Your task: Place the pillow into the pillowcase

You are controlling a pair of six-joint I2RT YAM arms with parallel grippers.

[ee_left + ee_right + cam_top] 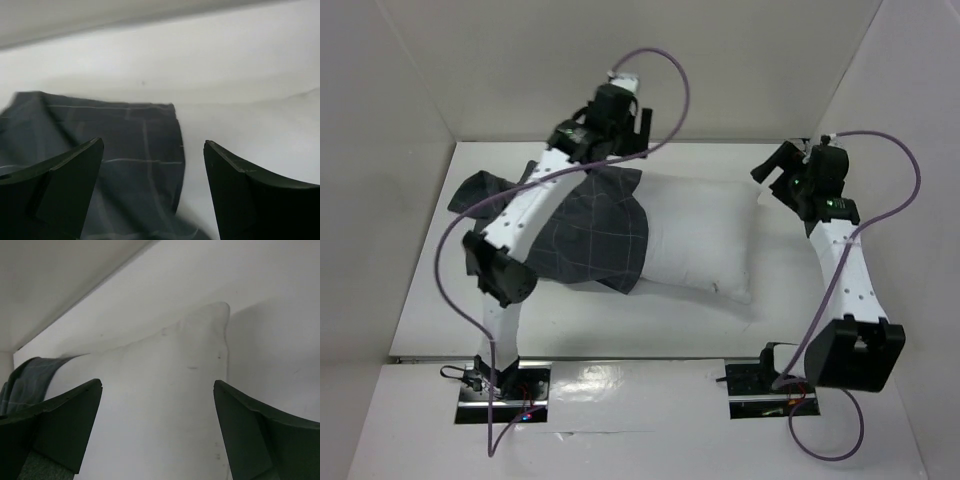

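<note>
1. Top view: the pillow [700, 240] lies across the middle of the frame on the white tabletop [430, 310], long side running left to right. The pillowcase [600, 235] covers its left end, with loose cloth trailing further left under the left arm. The right part of the pillow is bare.
2. Same view: the left claw [638, 125] is at upper centre, over the far edge of the pillowcase. The right claw [772, 178] is at upper right, near the pillow's far right corner. Both are released and empty.
3. Left wrist view: the left claw [153, 144] stands wide apart with nothing between its jaws. The pillowcase [125, 150] fills the lower left of the frame, and its edge runs down the centre. The white pillow [235, 125] is to its right.
4. Right wrist view: the right claw [158, 384] is spread wide and grips nothing. The pillow [170, 360] fills the centre, one corner pointing to the upper right. The pillowcase [27, 382] shows at the left edge.
</note>
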